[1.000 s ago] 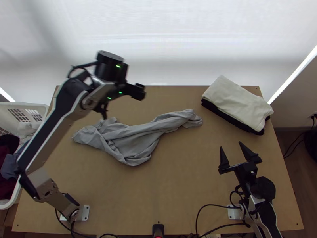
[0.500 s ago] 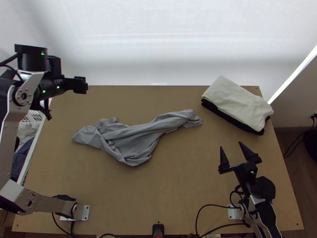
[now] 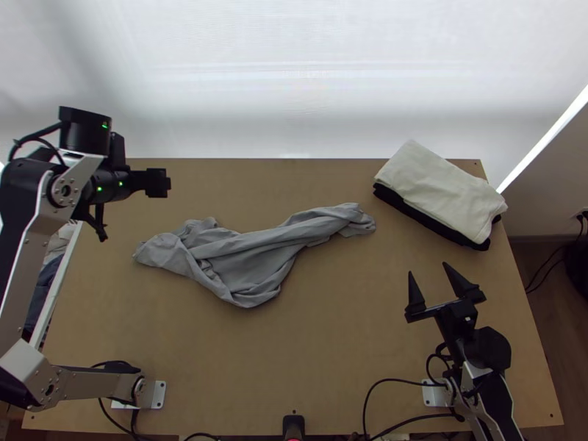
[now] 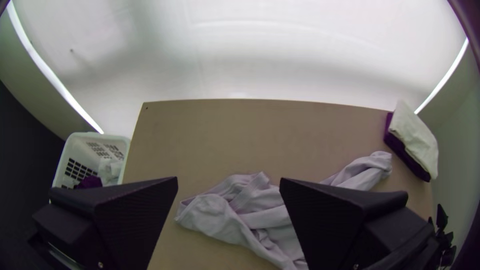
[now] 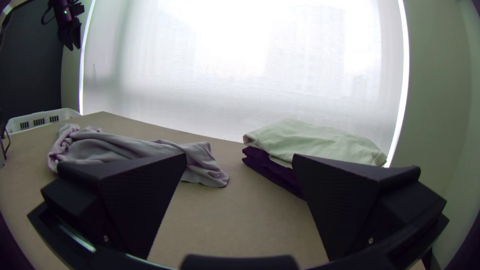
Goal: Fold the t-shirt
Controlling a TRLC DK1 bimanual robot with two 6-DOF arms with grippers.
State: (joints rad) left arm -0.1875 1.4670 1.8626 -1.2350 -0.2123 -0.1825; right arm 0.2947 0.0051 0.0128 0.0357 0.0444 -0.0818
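Observation:
A grey t-shirt (image 3: 250, 257) lies bunched and twisted at the table's middle left in the top view, a narrow part stretching toward the folded stack. My left gripper (image 3: 128, 202) is raised over the table's far left, apart from the cloth. In the left wrist view that gripper (image 4: 228, 182) stands open, with the shirt (image 4: 215, 215) lying below and beyond it. My right gripper (image 3: 435, 275) is open near the right side, nothing between its fingers. The right wrist view has the same gripper (image 5: 240, 160) wide apart, with the shirt (image 5: 125, 149) lying beyond.
A cream folded cloth (image 3: 441, 191) rests on a black one (image 3: 419, 215) at the table's far right. A white basket (image 4: 75, 145) holding clothes stands against the left side. Black cables (image 3: 397, 381) run along the near edge.
My left gripper has swung left, from above the shirt's far side to the table's far left corner, then come slightly back right and nearer. The shirt and right arm have not moved.

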